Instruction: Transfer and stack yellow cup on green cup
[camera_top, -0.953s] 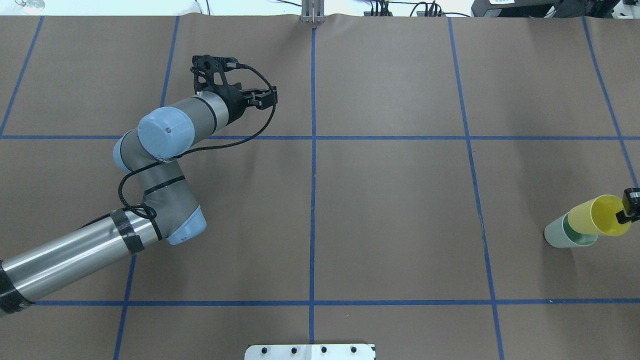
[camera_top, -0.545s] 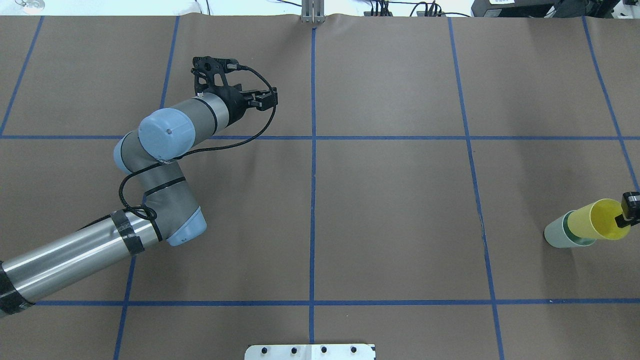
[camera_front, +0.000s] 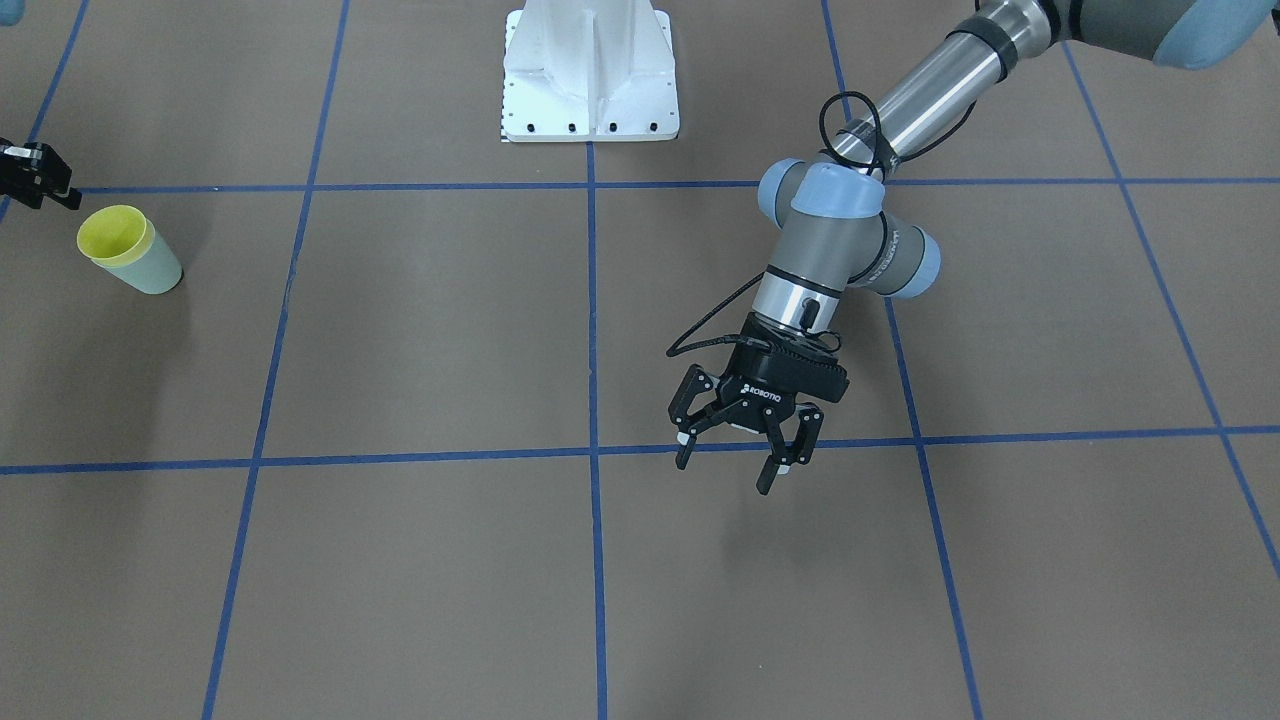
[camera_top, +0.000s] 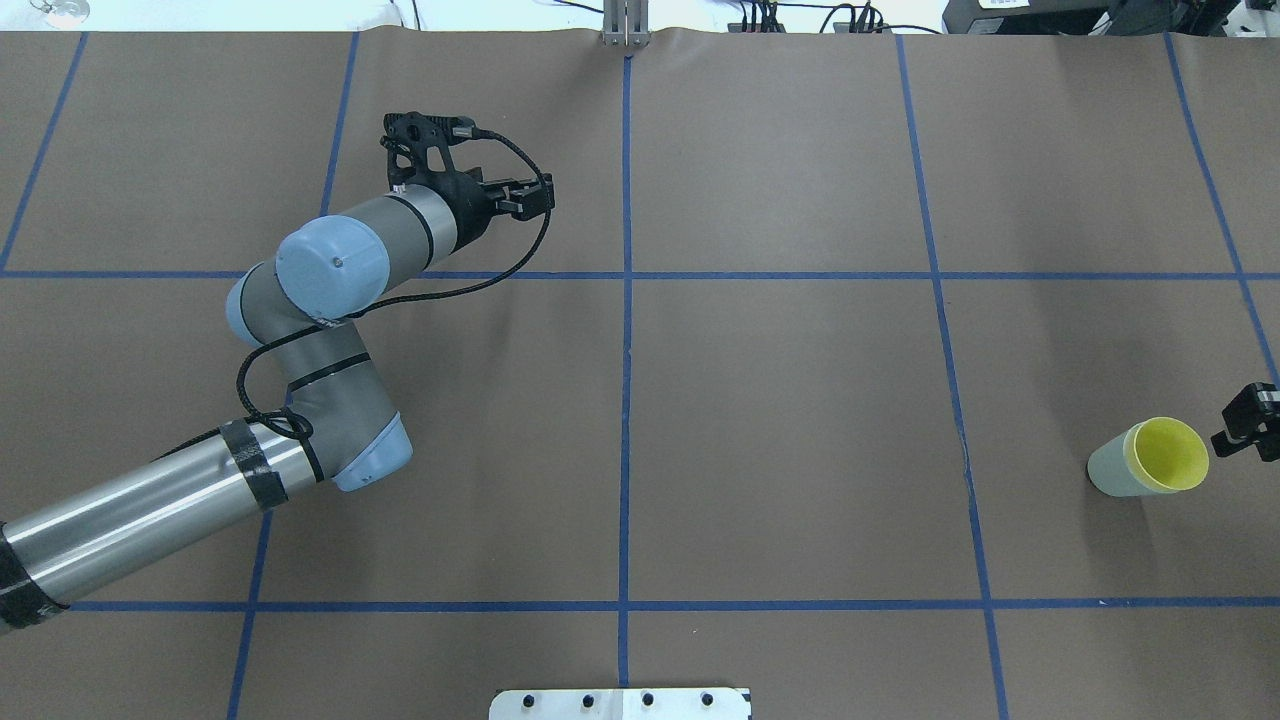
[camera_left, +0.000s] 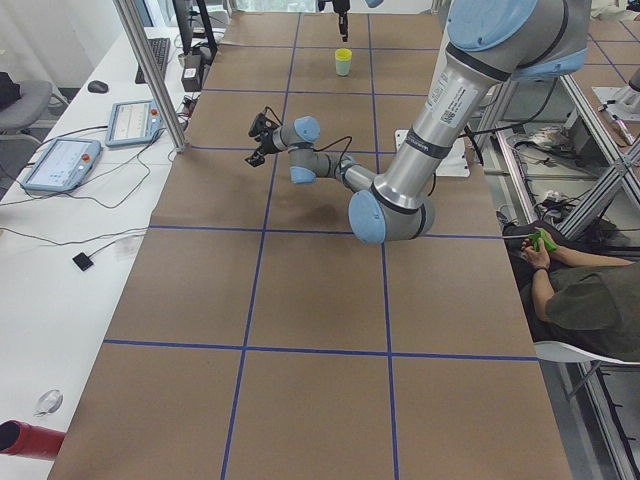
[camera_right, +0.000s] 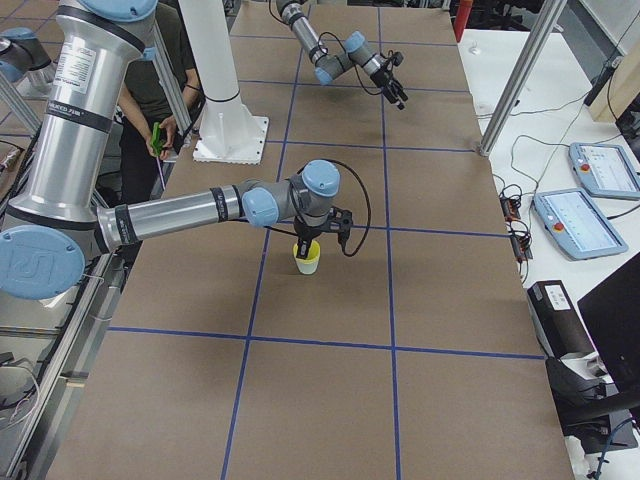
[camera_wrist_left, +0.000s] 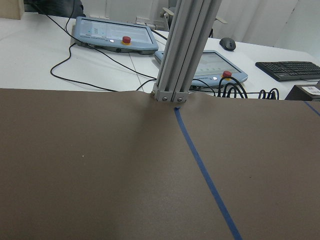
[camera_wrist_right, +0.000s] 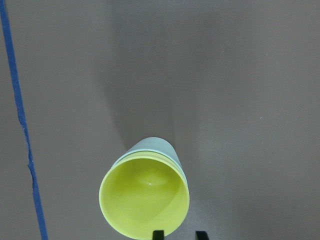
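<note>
Yellow cup (camera_top: 1166, 455) sits nested in the green cup (camera_top: 1106, 472); right gripper (camera_top: 1243, 424) jaws parted, empty—lift straight clear; left gripper (camera_front: 740, 436) spread, empty.

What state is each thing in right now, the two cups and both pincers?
yellow cup: upright, mouth up, nested inside the green cup, not held.
green cup: upright on the table, holding the yellow cup.
right pincer: open, just off the yellow cup's rim, holding nothing.
left pincer: open, empty, far from both cups.
</note>
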